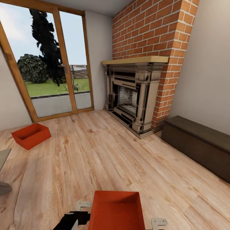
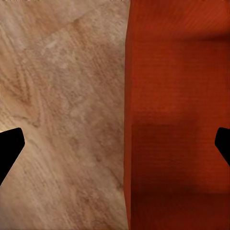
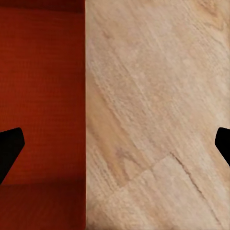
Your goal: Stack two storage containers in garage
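I have both claws down at the near bin (image 1: 115, 209), one on each side of it. In the left wrist view the left claw (image 2: 115, 141) is spread wide, with one fingertip (image 2: 10, 143) over the wood floor (image 2: 62, 96) and the other over the bin's orange-red inside, so its jaws straddle the bin's left wall. The right claw (image 3: 115, 143) mirrors that: spread, one fingertip (image 3: 9, 146) over the bin, the other over the floor, the right wall between them. Neither is pinching anything yet.

From the head view the bin's long axis runs away from me, toward the fireplace (image 1: 132, 99), and both arms are equally close to it. I judge the next move is to close each claw on its wall and lift the bin level.

The second bin (image 1: 31, 135) sits on the floor well left of the fireplace, near the glass doors (image 1: 48, 64). A dark bench (image 1: 198, 143) stands right of the fireplace against the wall. This is the living room, so the garage run is yet to come.
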Robot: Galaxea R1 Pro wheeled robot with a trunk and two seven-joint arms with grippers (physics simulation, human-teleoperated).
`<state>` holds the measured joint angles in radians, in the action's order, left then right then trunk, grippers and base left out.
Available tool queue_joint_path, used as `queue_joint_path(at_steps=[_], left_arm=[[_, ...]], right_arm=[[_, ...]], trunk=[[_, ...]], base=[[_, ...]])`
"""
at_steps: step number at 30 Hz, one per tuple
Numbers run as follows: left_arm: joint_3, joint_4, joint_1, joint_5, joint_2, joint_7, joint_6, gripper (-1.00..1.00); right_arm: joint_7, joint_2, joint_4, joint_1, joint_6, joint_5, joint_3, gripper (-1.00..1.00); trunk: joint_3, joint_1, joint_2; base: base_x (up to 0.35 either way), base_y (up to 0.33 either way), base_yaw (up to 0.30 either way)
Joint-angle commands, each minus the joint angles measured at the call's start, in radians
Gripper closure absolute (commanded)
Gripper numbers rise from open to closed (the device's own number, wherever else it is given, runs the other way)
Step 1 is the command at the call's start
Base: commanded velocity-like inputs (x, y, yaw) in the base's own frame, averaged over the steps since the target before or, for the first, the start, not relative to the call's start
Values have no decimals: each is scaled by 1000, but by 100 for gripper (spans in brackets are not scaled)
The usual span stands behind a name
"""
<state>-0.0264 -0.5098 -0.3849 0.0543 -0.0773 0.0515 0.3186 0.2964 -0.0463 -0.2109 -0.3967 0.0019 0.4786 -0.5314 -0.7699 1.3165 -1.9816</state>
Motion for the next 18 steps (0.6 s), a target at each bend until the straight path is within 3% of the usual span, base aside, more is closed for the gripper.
queue_joint_path(at_steps=[1, 15, 18], left_arm=[[-3, -2, 0, 5, -1, 1, 5, -100], [-2, -7, 0, 5, 1, 1, 5, -100], [-2, -7, 0, 5, 1, 1, 6, -100]], right_arm=[[6, 0, -1, -1, -1, 9, -9, -100], [4, 0, -1, -1, -2, 9, -9, -100], [-2, 0, -1, -1, -1, 9, -9, -100]], trunk=[[-1, 0, 0], [-1, 0, 0], [-10, 11, -21]], base=[[0, 0, 0], [0, 0, 0], [0, 0, 0]])
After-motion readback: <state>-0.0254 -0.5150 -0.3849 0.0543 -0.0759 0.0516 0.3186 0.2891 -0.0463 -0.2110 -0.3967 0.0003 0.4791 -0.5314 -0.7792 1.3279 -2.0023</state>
